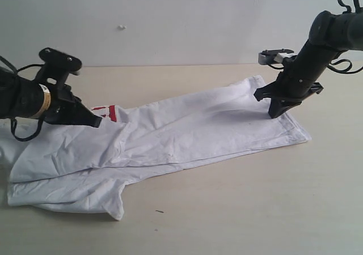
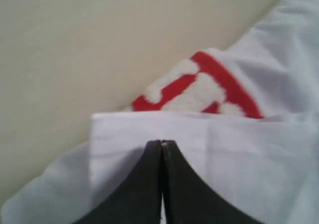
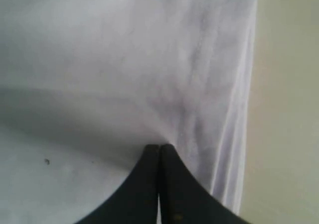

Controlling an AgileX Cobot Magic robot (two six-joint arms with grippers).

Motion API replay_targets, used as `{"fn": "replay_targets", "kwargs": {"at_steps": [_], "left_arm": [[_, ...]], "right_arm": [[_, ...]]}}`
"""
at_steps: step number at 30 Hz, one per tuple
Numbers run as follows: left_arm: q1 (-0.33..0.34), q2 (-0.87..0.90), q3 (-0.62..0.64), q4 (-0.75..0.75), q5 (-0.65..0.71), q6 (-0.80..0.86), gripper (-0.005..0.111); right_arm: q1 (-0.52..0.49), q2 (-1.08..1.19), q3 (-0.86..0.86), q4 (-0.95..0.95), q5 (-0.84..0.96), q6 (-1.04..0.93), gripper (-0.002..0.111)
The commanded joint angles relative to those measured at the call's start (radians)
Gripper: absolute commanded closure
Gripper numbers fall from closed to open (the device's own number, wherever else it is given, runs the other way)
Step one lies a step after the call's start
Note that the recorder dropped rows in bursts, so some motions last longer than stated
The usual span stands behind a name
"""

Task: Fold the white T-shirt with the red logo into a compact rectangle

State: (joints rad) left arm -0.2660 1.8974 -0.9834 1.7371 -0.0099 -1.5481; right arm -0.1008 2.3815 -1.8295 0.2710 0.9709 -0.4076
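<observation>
**Both grippers pinched on a lengthwise-folded T-shirt**

A pale wooden table (image 1: 238, 209) fills the scene, with a plain white wall (image 1: 170, 17) behind it.

The T-shirt (image 1: 187, 130) lies across the table from left to right in a long, creased band. Its layers overlap along the length. The hem end points right and reaches beyond the right gripper's tips. The bulkier end lies at the left, where one sleeve (image 1: 113, 201) sticks out toward the near side.

The left gripper (image 1: 95, 120) sits low over the far left part of the shirt. In the left wrist view its jaws are pressed together, with the tips on a folded edge of white cloth. They appear to be pinching that fold.

The right gripper (image 1: 277, 112) points steeply down onto the middle of the right end, just inside the hem. Its jaws are also closed tight. In the right wrist view, wrinkles in the cloth gather toward the tips, so it seems to hold a pinch of fabric there.

The logo (image 1: 108, 113) shows only in part. A red patch with puffy white shapes peeks out from under the folded edge, just beyond the left gripper's tips on the far side.

A small dark speck (image 1: 159, 211) lies on the bare table near the sleeve.
</observation>
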Motion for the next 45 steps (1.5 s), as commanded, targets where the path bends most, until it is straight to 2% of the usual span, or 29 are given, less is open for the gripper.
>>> {"fn": "replay_targets", "kwargs": {"at_steps": [1, 8, 11, 13, 14, 15, 16, 17, 18, 19, 20, 21, 22, 24, 25, 27, 29, 31, 36, 39, 42, 45], "left_arm": [[0.07, 0.055, 0.006, 0.007, 0.004, -0.034, 0.107], [0.087, 0.138, 0.006, 0.007, 0.003, -0.026, 0.107], [0.087, 0.068, 0.0, 0.007, 0.016, -0.028, 0.107], [0.087, -0.04, 0.0, 0.007, -0.008, -0.038, 0.107], [0.087, -0.114, 0.007, 0.007, -0.088, -0.038, 0.107], [0.087, -0.189, 0.016, 0.007, -0.275, -0.053, 0.106], [0.087, -0.218, 0.021, 0.007, -0.388, -0.06, 0.104], [0.068, -0.259, 0.042, 0.007, -0.535, -0.061, 0.095], [0.044, -0.28, 0.068, 0.007, -0.55, -0.072, 0.088], [-0.014, -0.314, 0.135, 0.007, -0.51, -0.073, 0.077], [-0.049, -0.331, 0.175, 0.007, -0.486, -0.057, 0.075], [-0.123, -0.36, 0.258, 0.007, -0.427, -0.003, 0.074], [-0.166, -0.37, 0.301, 0.007, -0.376, 0.008, 0.074], [-0.276, -0.377, 0.395, 0.007, -0.198, 0.033, 0.074], [-0.321, -0.373, 0.423, 0.007, -0.119, 0.034, 0.073], [-0.426, -0.348, 0.447, 0.007, -0.002, 0.021, 0.064], [-0.493, -0.293, 0.45, 0.007, 0.089, -0.01, 0.055], [-0.513, -0.204, 0.453, -0.041, 0.233, 0.039, 0.052], [-0.513, -0.094, 0.387, -0.29, 0.296, 0.273, 0.053], [-0.515, -0.099, 0.344, -0.48, 0.371, 0.453, 0.071], [-0.528, -0.151, 0.319, -0.729, 0.383, 0.732, 0.103], [-0.557, -0.221, 0.293, -0.999, 0.437, 1.043, 0.106]], "right_arm": [[-0.004, 0.005, -0.004, 0.01, 0.0, -0.009, 0.108], [-0.004, 0.005, -0.004, 0.01, 0.0, -0.009, 0.108], [-0.004, 0.005, -0.004, 0.01, -0.002, -0.009, 0.108], [-0.004, 0.005, -0.004, 0.01, -0.002, -0.009, 0.108], [-0.004, 0.005, -0.004, 0.01, -0.009, -0.009, 0.108], [-0.004, 0.005, -0.004, 0.01, -0.013, -0.009, 0.108], [-0.004, 0.005, -0.004, 0.01, -0.013, -0.009, 0.108], [-0.004, 0.005, -0.004, 0.01, -0.002, -0.009, 0.108], [-0.004, 0.005, -0.004, 0.01, 0.002, -0.009, 0.108], [-0.004, 0.005, -0.004, 0.01, 0.007, -0.009, 0.108], [-0.004, 0.005, -0.004, 0.01, 0.007, -0.009, 0.108], [-0.004, 0.005, -0.004, 0.024, 0.006, -0.009, 0.108], [-0.004, 0.005, -0.004, 0.031, 0.009, -0.009, 0.108], [-0.004, 0.005, -0.004, 0.048, 0.021, -0.009, 0.108], [-0.004, 0.005, -0.004, 0.053, 0.028, -0.009, 0.108], [-0.004, 0.005, -0.004, 0.062, 0.039, -0.009, 0.108], [-0.004, 0.005, -0.004, 0.067, 0.048, -0.011, 0.108], [-0.004, 0.005, -0.002, 0.067, 0.048, -0.013, 0.108], [-0.004, 0.005, -0.002, 0.067, 0.041, -0.013, 0.108], [-0.004, 0.005, -0.002, 0.067, 0.028, -0.013, 0.108], [-0.004, 0.005, -0.002, 0.067, 0.026, -0.013, 0.108], [-0.004, 0.005, -0.002, 0.067, 0.024, -0.013, 0.108]]}}
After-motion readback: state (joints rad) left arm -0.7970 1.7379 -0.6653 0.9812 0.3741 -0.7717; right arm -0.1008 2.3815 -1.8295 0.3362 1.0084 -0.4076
